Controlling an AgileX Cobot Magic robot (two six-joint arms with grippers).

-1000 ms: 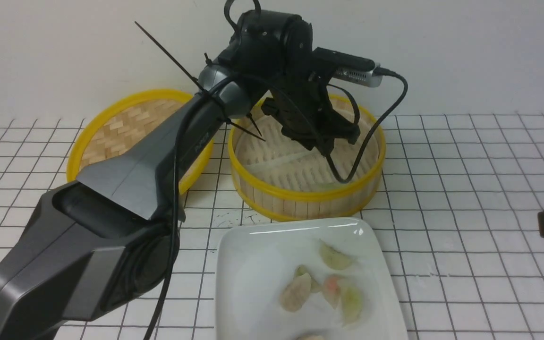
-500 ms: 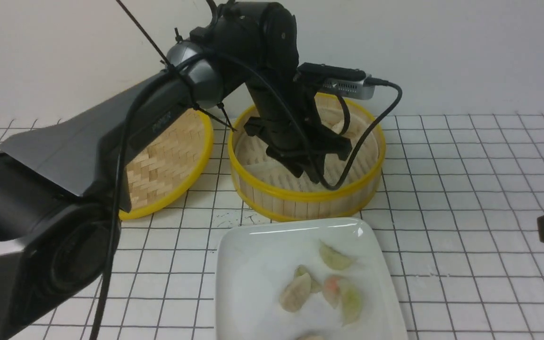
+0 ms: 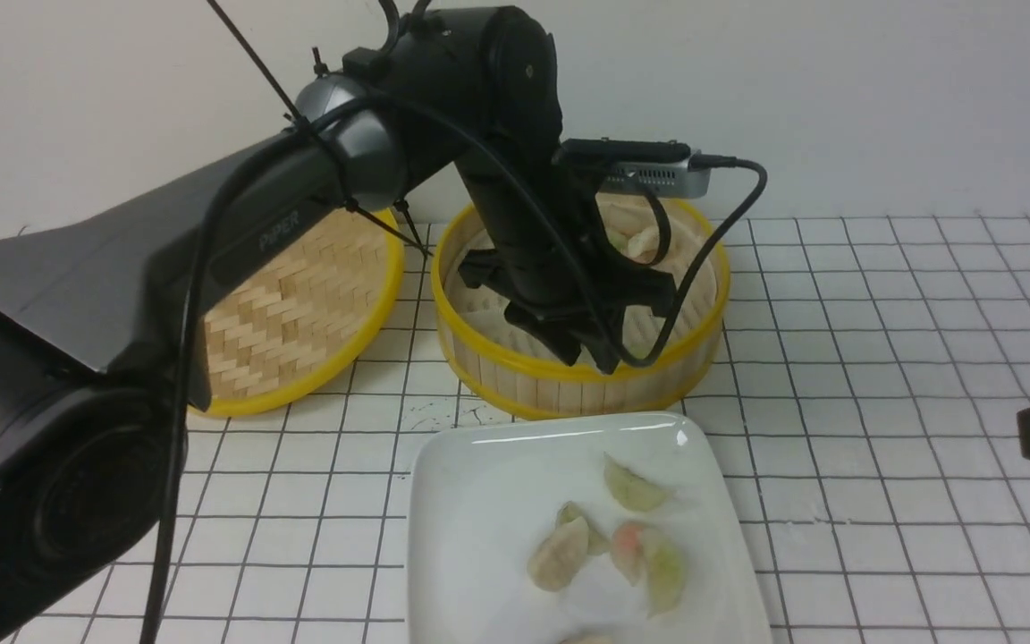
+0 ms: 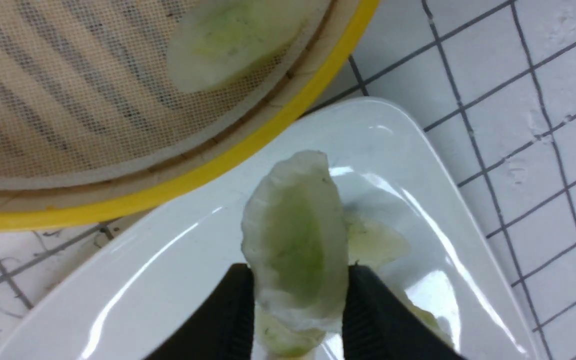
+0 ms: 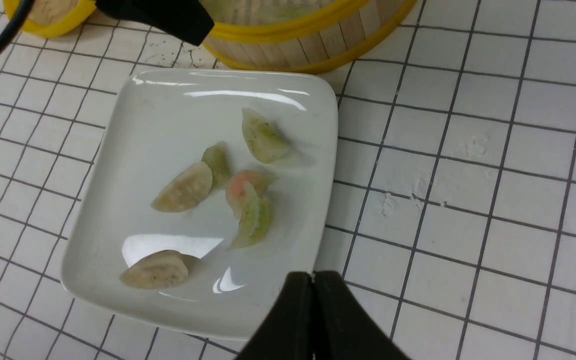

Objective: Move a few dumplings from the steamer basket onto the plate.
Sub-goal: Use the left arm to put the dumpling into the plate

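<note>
My left gripper (image 4: 295,320) is clamped across the short width of one dumpling (image 4: 295,240), which is pale green, translucent and soft, with a thin frilled edge. Its long axis runs in line with my fingers (image 4: 228,320), and its free end juts past them. The left wrist view sets it against the glossy white plate (image 4: 168,250), just beside the bamboo basket (image 4: 208,170) with its yellow rim. The front view hides it (there my arm covers it, low at the basket's near wall). A second dumpling (image 4: 233,40) lies on the basket's mesh liner.

Only the right wrist view shows all six dumplings (image 5: 184,189) on the squarish, round-cornered plate; they are crescents in beige, green and pink, pointing different ways. My right gripper (image 5: 313,285) is pressed together and empty. A woven lid (image 3: 300,304) lies beside the basket.
</note>
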